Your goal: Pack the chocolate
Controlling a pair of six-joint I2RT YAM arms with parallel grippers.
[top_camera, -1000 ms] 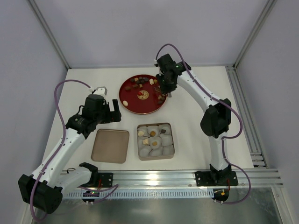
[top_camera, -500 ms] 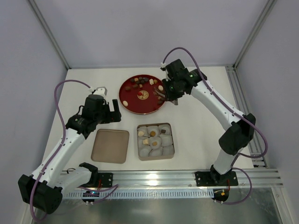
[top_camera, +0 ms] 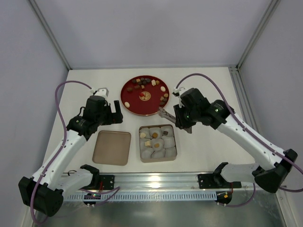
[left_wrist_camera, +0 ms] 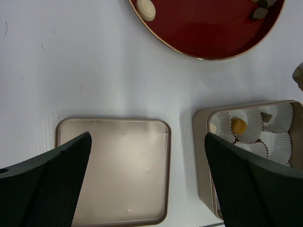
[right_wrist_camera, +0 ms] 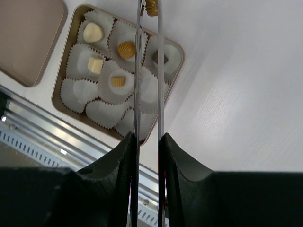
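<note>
Several chocolate pieces (top_camera: pixel 143 82) lie on a red round plate (top_camera: pixel 137 103). My right gripper (top_camera: pixel 182 116) is shut on thin metal tongs (right_wrist_camera: pixel 137 71). The tongs pinch one tan chocolate (right_wrist_camera: pixel 151 6) at their tip, just beyond the far edge of the square tin (top_camera: pixel 158 161). Paper cups fill the tin, and a few hold chocolates such as a tan round one (right_wrist_camera: pixel 127 49) and a cream one (right_wrist_camera: pixel 93 32). My left gripper (left_wrist_camera: pixel 147 137) hangs wide open and empty above the tin's lid (left_wrist_camera: pixel 113 170).
The flat tan lid (top_camera: pixel 112 147) lies left of the tin. A metal rail (top_camera: pixel 161 179) runs along the near table edge. A cream chocolate (left_wrist_camera: pixel 146 8) sits near the plate's (left_wrist_camera: pixel 203 28) rim.
My right arm has swung from over the red plate toward the near side, carrying the tongs with a chocolate to the tin's far edge. The left arm has not moved.
</note>
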